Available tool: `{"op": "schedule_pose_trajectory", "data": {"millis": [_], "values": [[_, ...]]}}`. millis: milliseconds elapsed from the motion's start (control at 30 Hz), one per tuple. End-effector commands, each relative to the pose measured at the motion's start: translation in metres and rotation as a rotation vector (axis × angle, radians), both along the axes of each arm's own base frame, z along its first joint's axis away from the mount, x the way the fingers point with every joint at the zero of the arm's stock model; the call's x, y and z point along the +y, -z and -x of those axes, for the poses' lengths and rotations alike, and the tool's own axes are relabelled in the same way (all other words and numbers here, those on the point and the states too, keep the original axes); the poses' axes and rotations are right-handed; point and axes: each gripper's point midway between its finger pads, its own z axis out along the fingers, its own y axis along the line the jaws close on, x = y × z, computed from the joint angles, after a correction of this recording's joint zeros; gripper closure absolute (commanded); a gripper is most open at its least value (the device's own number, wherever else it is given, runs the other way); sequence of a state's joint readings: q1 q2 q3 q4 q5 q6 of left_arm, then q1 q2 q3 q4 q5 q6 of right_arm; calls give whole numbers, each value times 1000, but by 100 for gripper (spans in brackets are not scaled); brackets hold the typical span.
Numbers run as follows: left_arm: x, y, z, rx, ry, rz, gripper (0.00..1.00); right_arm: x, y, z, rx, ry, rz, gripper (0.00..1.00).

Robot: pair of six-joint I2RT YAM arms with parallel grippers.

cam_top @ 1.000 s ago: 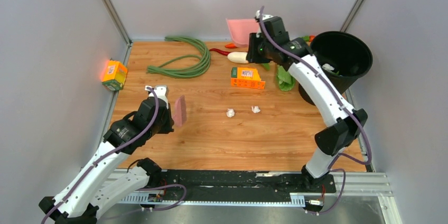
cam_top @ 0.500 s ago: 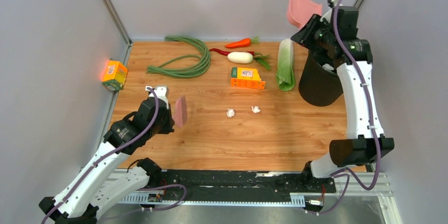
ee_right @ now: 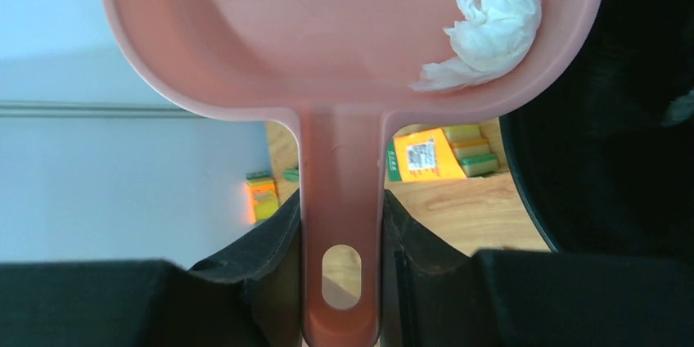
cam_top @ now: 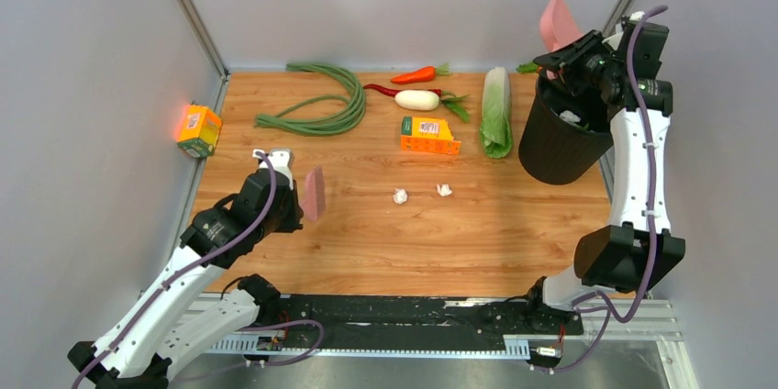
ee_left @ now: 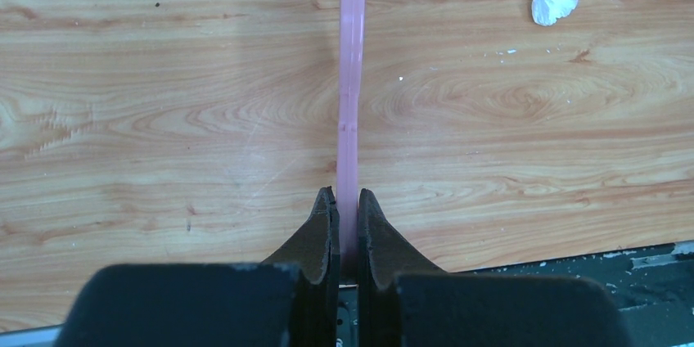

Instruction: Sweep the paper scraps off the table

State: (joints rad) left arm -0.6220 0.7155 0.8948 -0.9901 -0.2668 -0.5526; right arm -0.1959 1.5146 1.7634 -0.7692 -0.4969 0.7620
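Emptying is judged to be the step in hand. A pink plastic dustpan [ee_right: 327, 36] is held raised and tilted at the far rim of the tall black round bin [cam_top: 564, 146]. Its flat handle is pinched between the fingers of the right gripper [ee_right: 342, 224]. One crumpled white paper wad [ee_right: 491, 28] is seen lying in the pan on the side nearest the bin's mouth, not yet dropped. A steeper tip toward the bin is probably called for, so that the wad slides in, after which the pan would have to be carried back down.

Two paper scraps [cam_top: 400, 195] [cam_top: 444, 190] are left on the light-brown wood-grain table [cam_top: 413, 251], well to the left of the bin and apart from each other. Farther left of the bin, a thin pink flat scraper [ee_left: 351, 77] is held on edge above the wood, clear of the scraps. The fingers of the left gripper [ee_left: 347, 208] are pressed together on it.

A pale green cabbage [cam_top: 495, 114] lies just beside the bin's left side, with a flat orange box [cam_top: 428, 135] beyond it. A white radish [cam_top: 417, 100], an orange carrot [cam_top: 417, 74], a red chilli [cam_top: 381, 90] and a coil of long green beans [cam_top: 316, 105] are spread farther left. The cabbage and the box could be brushed on the pan's way back; a path on the bin's near side looks freer.
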Motion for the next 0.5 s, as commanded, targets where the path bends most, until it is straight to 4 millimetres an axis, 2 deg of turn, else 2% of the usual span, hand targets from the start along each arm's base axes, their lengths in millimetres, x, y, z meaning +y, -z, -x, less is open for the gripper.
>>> {"op": "schedule_pose_trajectory", "data": {"millis": [0,167,467], "values": [[-5,-9,-6,-45,5,31,100,3,-41,2,-110,-9,-147,100],[-8,-9,-5,-45,28,39,100,6,-27,5,-91,-33,-280,100],[-9,-10,-5,-54,33,50,100,9,-38,14,-159,-81,-429,100]]}}
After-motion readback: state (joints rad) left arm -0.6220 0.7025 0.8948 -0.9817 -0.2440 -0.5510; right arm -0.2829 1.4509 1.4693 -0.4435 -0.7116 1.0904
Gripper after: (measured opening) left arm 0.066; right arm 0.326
